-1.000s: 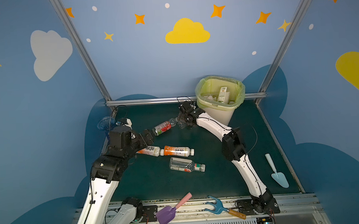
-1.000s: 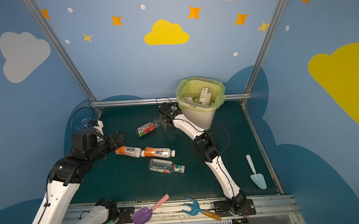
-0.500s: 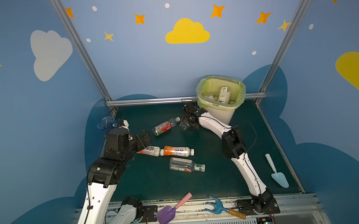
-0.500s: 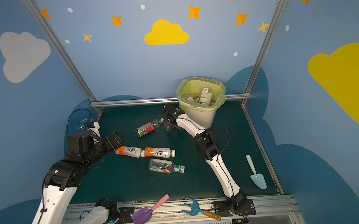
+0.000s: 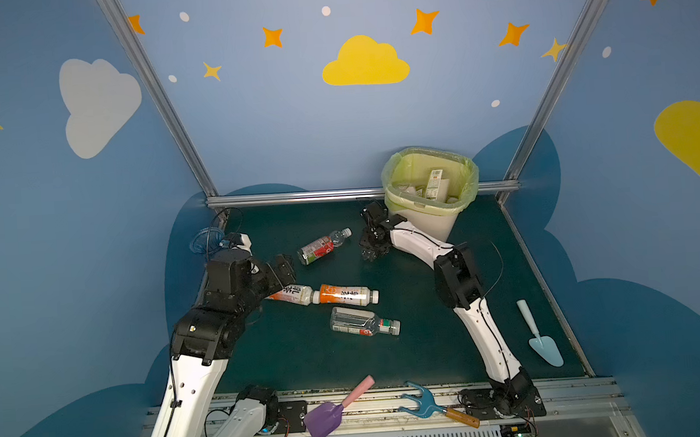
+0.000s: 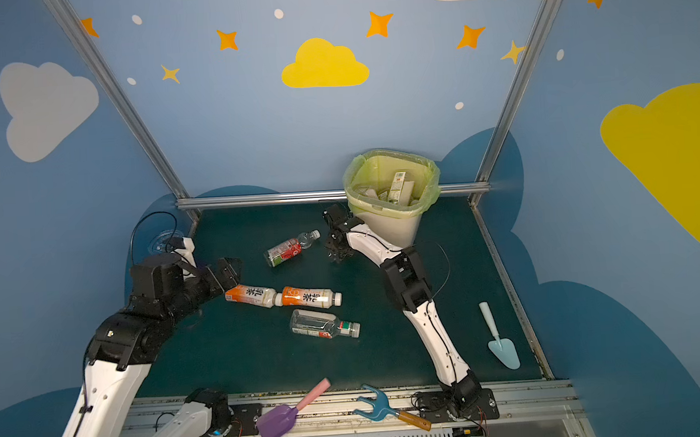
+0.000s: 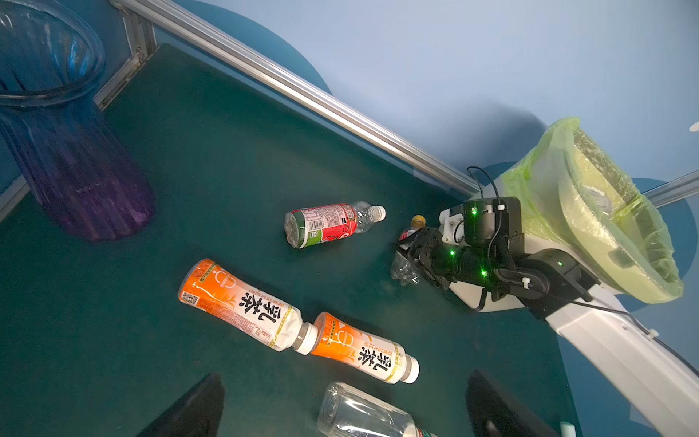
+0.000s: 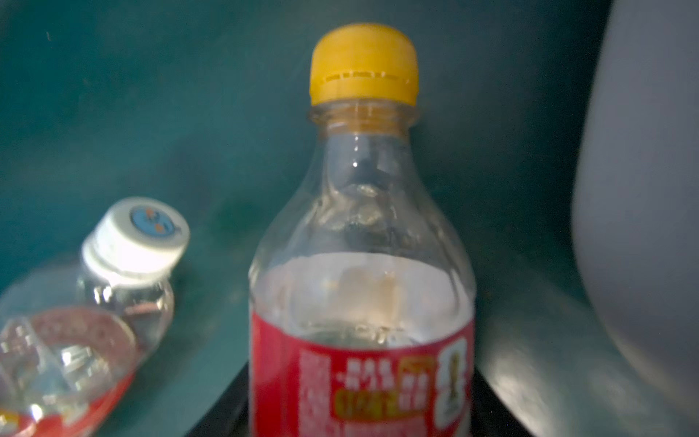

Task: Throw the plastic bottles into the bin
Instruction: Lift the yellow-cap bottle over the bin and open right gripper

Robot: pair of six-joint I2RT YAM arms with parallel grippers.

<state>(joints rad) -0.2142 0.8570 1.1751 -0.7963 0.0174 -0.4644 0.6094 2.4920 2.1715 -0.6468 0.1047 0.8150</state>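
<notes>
Step, by appearance: pickup. Right claw (image 5: pixel 370 252), centre of a top view, straddles yellow-capped bottle (image 8: pixel 361 302); cannot tell if pinched. Left claw (image 5: pixel 283 268) spread. Next, likely: lift into bin (image 5: pixel 436 222).

Vase (image 7: pixel 68 151): upright in the far left corner of the mat (image 5: pixel 431 356). Trowel (image 5: pixel 543 341): flat on the mat near its right edge. Shovel (image 5: pixel 331 412) and fork (image 5: pixel 422 404): on the front rail (image 5: pixel 579 392), apart.

open: front mat (image 5: pixel 307 363) | blocked: four bottles (image 5: pixel 346 293) mid-mat; bin (image 5: pixel 425 223) back right; vase (image 7: pixel 75 181) back-left corner
</notes>
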